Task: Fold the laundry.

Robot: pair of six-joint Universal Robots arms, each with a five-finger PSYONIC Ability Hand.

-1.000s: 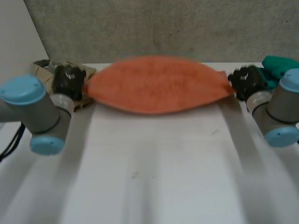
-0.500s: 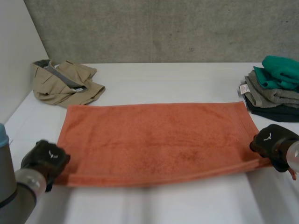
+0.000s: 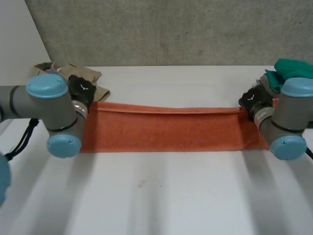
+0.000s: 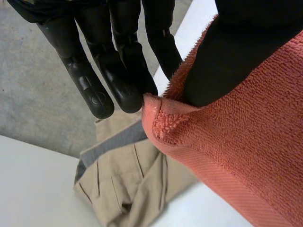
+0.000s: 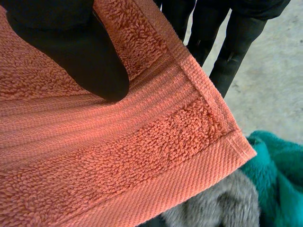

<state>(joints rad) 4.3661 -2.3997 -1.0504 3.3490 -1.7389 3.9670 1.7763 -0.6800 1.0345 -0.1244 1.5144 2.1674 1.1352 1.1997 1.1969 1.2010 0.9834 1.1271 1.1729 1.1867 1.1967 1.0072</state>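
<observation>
An orange towel (image 3: pixel 168 129) lies folded lengthwise into a long strip across the table. My left hand (image 3: pixel 81 91) pinches its far left corner; in the left wrist view the thumb (image 4: pixel 232 56) presses the orange towel (image 4: pixel 246 142) against the fingers (image 4: pixel 128 71). My right hand (image 3: pixel 254 100) pinches the far right corner; in the right wrist view the thumb (image 5: pixel 71 52) lies on the orange towel (image 5: pixel 118 156) with the fingers (image 5: pixel 222 42) behind the cloth.
A crumpled beige garment (image 3: pixel 93 81) lies at the back left behind my left hand, also under the towel corner as beige garment (image 4: pixel 128 184). A stack of folded clothes (image 3: pixel 288 71), green on grey, stands at the back right by my right hand.
Both hands carried the towel's near edge from the front of the table to the far edge, so the flat towel now lies folded in half as a narrow strip.
</observation>
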